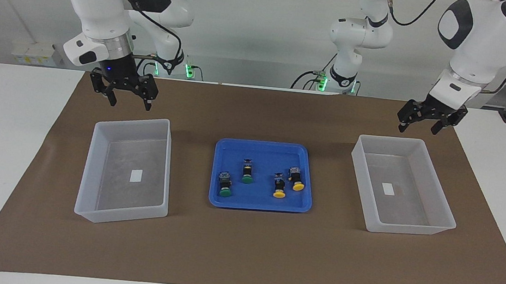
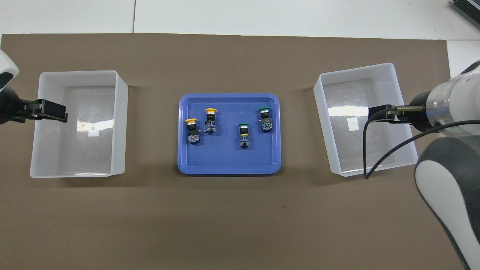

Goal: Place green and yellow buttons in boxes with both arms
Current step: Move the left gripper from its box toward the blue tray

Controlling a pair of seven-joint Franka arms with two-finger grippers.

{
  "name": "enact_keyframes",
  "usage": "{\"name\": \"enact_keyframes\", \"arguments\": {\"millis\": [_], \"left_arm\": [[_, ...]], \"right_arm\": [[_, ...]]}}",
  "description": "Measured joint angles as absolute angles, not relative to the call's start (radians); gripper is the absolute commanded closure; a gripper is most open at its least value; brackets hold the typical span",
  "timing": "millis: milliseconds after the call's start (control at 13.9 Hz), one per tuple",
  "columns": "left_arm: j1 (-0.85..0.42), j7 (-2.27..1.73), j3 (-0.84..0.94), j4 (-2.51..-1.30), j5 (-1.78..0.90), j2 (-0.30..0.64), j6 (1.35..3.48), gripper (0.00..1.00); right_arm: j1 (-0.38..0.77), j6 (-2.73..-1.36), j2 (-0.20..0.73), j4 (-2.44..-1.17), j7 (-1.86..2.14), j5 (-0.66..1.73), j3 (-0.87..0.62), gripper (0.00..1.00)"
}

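Two green buttons and two yellow buttons lie on their sides in a blue tray at the table's middle. In the overhead view the green buttons and the yellow buttons show too. One whitish box stands toward the right arm's end and one box toward the left arm's end. Both are empty, each with a white label. My right gripper is open and raised over its box. My left gripper is open and raised over its box.
A brown mat covers the white table under the tray and both boxes. The tray lies between the boxes, with bare mat on either side of it. Both arm bases stand at the robots' edge of the table.
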State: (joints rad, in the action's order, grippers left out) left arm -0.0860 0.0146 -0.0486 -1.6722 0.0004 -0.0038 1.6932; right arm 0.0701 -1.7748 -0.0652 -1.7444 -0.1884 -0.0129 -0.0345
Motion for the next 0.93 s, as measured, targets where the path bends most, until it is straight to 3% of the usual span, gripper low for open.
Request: {"name": "enact_keyframes", "arguments": {"millis": [288,934], "left_arm": [[-0.086,0.014,-0.05,-1.672,0.0,-0.004,1.693,0.0],[-0.089,0.014,-0.046,-1.672,0.0,-0.004,1.694,0.0]], "right_arm": [[0.068,-1.69,-0.051,-1.663,-0.188,-0.013,-0.034,0.0],[0.04,-1.69,-0.026,-1.651,-0.188,-0.013,-0.032,0.0]]}}
